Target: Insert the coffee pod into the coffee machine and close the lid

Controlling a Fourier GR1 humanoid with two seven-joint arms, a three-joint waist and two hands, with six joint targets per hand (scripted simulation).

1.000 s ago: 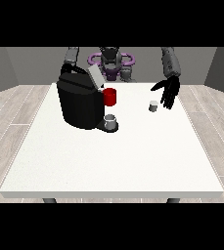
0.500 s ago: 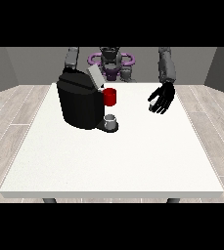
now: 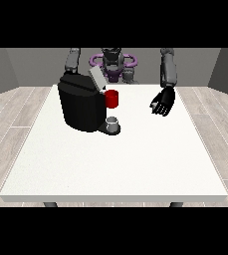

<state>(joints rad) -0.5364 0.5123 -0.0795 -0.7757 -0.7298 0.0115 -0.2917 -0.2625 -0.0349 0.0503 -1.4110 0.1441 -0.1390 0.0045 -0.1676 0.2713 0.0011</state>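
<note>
The black coffee machine (image 3: 81, 105) stands on the left half of the white table (image 3: 120, 164). Its grey lid (image 3: 96, 78) is tilted up. A red cylindrical part (image 3: 112, 98) juts from the machine's front, above a small grey cup (image 3: 113, 122) on the base. The hand at the view's right (image 3: 163, 103) hangs above the table, right of the machine and apart from it, with its fingers curled. The coffee pod is partly seen between those fingers. The other arm (image 3: 72, 61) drops behind the machine, which hides its hand.
The robot's torso (image 3: 113, 63) stands behind the table's far edge. Wooden floor surrounds the table. Bare tabletop stretches from the machine towards the near edge.
The hand at the view's right closed over the small pod on the table. The pod still lies on the table.
</note>
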